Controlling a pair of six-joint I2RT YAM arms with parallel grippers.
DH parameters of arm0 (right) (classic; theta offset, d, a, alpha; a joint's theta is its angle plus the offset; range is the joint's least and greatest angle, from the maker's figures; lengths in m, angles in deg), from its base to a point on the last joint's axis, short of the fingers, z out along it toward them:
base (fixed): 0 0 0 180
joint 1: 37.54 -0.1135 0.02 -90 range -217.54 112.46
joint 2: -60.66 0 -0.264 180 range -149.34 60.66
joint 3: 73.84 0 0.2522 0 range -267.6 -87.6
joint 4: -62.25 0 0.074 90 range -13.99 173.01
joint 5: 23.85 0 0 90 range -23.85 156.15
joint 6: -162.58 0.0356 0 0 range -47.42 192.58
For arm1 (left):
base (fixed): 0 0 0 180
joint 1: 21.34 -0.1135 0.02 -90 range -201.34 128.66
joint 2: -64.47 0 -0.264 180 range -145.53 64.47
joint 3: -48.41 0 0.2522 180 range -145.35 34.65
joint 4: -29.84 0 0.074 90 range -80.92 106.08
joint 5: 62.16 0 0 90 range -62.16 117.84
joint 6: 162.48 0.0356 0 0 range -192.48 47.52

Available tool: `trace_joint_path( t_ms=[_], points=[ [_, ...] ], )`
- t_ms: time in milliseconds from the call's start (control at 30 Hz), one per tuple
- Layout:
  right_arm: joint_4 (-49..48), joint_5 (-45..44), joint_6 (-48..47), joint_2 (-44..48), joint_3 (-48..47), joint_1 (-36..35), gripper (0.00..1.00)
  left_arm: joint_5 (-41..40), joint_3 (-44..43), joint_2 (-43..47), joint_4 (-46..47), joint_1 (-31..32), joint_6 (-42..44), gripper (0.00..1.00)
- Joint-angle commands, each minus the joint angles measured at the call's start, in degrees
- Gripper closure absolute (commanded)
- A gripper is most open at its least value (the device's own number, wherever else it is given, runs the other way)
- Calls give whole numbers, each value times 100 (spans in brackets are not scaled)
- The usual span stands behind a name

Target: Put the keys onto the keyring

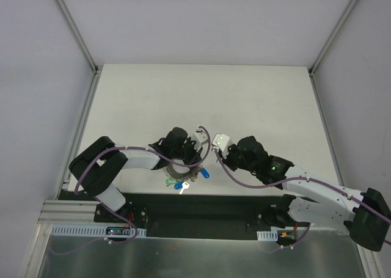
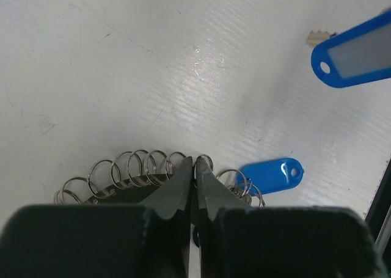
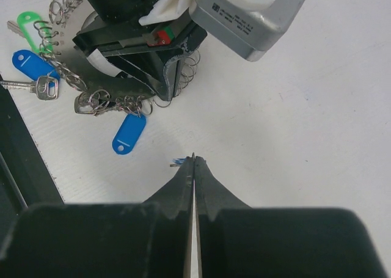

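Left gripper (image 2: 195, 165) is pressing shut at the keyring (image 2: 139, 168) coil by its tips, keys (image 2: 272, 175) lying just right; right gripper (image 3: 193, 165), closed, apparently empty, is hovering opposite: steady ring before threading.

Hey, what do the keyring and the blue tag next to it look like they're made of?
The keyring: thin silvery wire loops with bright glints, so probably bare metal, likely steel. The blue tag: smooth, glossy and evenly coloured, with a moulded hole, so probably plastic.

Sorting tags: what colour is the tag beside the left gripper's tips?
The tag is blue; left wrist view.
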Motion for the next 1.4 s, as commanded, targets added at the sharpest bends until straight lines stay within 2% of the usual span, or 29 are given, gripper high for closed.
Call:
trace_joint_path(
  t_ms=[0,167,300,367,500,633,800,1067,1233,1333,1367],
  points=[
    [-149,-64,96,176,28,23,99,-299,-83,71,-335,73,-222,100],
    [-149,-108,123,202,37,32,99,-789,259,449,639,-41,-978,100],
    [-193,-143,140,229,72,23,99,-1493,409,441,896,-68,-1374,100],
    [-202,-143,149,202,72,32,99,-1539,392,344,949,-68,-1357,100],
    [-202,-160,158,211,72,32,99,-1206,304,273,774,-50,-1243,100],
    [-202,-152,158,194,63,32,99,-1047,216,317,178,-24,-1041,100],
    [-193,-160,175,176,54,32,99,-950,84,405,-298,47,-926,88],
    [-176,-152,193,185,45,32,99,-976,-232,388,-1010,143,-654,80],
    [-167,-152,193,202,54,32,99,-1081,-487,282,-1502,222,-496,83],
    [-167,-152,193,202,63,41,99,-1090,-558,230,-1625,284,-452,93],
    [-167,-152,202,202,54,32,99,-1090,-575,203,-1643,310,-452,100]
  ],
)
